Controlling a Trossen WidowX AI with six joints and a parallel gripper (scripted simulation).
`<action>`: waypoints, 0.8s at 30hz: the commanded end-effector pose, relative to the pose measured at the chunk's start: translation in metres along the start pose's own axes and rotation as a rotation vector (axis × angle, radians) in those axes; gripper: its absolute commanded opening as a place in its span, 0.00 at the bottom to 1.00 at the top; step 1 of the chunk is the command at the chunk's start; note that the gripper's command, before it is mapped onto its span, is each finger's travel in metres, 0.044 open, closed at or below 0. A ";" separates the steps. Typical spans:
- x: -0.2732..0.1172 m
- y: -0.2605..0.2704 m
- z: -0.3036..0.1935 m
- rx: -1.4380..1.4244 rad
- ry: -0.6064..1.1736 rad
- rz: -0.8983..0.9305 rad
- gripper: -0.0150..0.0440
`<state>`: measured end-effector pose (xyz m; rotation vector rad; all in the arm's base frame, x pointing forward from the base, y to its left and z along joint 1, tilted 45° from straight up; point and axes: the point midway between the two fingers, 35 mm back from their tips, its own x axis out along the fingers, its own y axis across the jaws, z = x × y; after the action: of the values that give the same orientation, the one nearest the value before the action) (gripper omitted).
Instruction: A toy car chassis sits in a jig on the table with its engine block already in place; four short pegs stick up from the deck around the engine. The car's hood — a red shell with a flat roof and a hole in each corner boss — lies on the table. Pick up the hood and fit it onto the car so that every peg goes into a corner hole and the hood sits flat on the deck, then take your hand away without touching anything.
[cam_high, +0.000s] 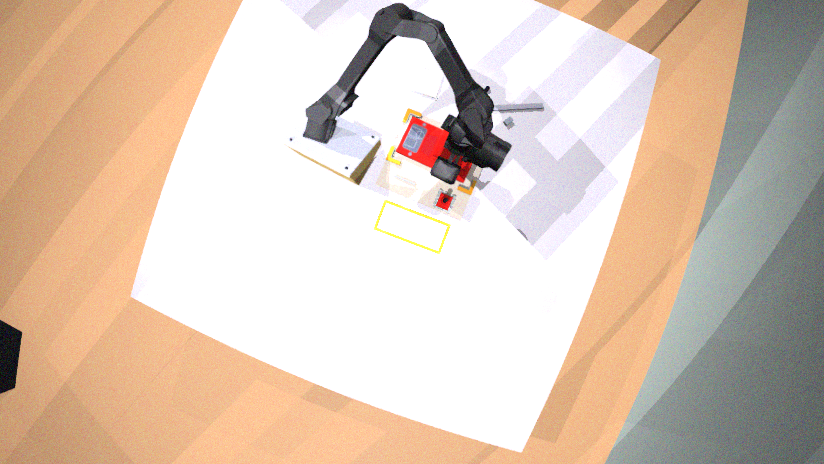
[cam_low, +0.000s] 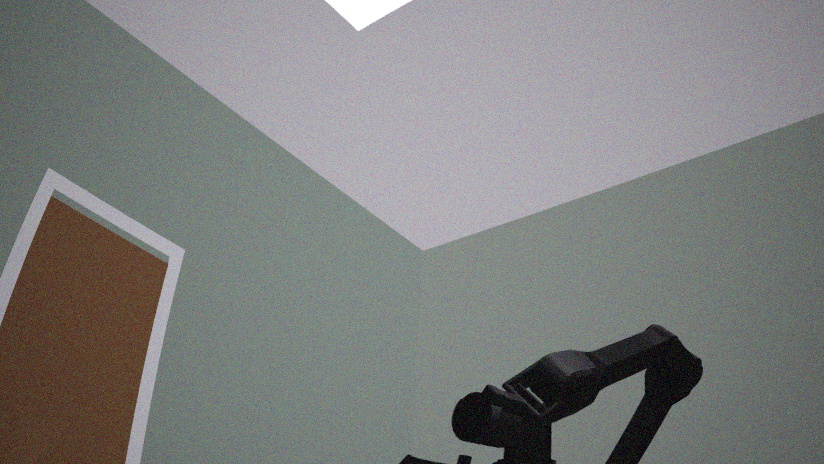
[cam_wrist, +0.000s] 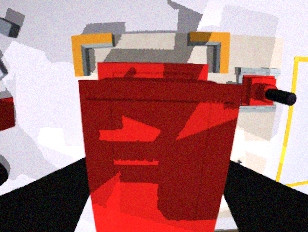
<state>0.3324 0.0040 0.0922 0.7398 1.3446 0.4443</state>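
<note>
The red car chassis sits between orange and yellow corner brackets of the jig. My gripper is shut on the red hood, its fingers on the hood's two sides. In the top view the gripper is over the chassis end away from the grey window-like panel. In the wrist view the hood covers most of the chassis, and a strip of chassis shows beyond its far edge. The engine block, the pegs and the hood's corner holes are hidden, so I cannot tell their alignment or the height of the hood.
A small red part with a black pin stands in a grey holder beside the chassis. Beyond it is a yellow outlined rectangle. A grey bar and small grey block lie on the chassis's other side.
</note>
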 end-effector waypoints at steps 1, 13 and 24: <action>0.007 0.001 -0.001 -0.007 0.002 0.007 0.25; 0.049 0.003 0.000 -0.007 0.001 0.009 0.25; 0.049 0.003 -0.001 -0.007 0.002 0.009 0.25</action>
<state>0.3417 0.0386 0.0597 0.7319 1.3409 0.4550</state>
